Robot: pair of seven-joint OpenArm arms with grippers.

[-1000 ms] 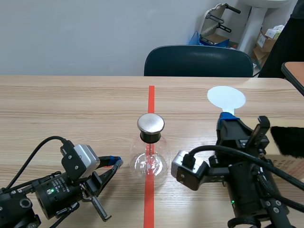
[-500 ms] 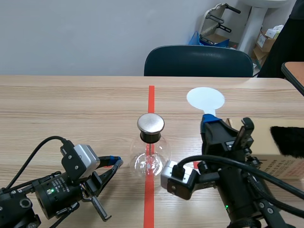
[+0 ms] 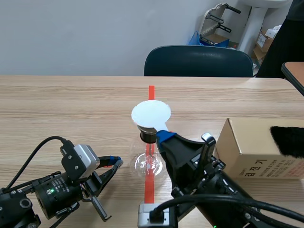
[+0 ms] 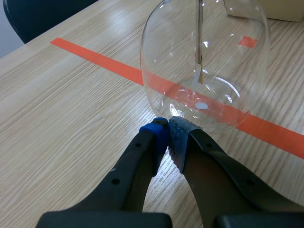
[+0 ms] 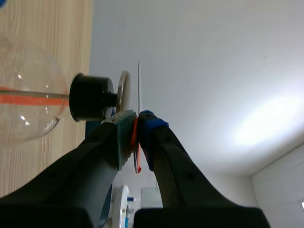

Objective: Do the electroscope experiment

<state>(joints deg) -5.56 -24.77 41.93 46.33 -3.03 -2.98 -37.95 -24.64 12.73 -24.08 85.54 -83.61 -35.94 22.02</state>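
Observation:
The electroscope, a round glass flask [image 3: 149, 164] with a black stopper [image 3: 147, 137], stands on the red tape line. A white disc [image 3: 151, 114] on a short handle hangs right over its cap and hides it in the scene view. My right gripper [image 3: 162, 135] is shut on that handle. In the right wrist view the thin disc [image 5: 139, 85] is edge on, a small gap from the metal cap [image 5: 124, 90], with the gripper [image 5: 137, 127] shut on the handle. My left gripper [image 4: 167, 130] is shut on nothing, its tips at the foot of the flask [image 4: 204, 61], whose rod and foil [image 4: 199, 52] hang inside.
A cardboard box [image 3: 256, 147] sits at the right with a black furry piece [image 3: 287, 140] by its far end. A dark chair [image 3: 198, 61] stands behind the table's far edge. The left arm's cable [image 3: 35, 149] loops over the table.
The right arm swung left with the white disc, from over the table's right side to above the electroscope's cap, uncovering the cardboard box. The left arm stayed still.

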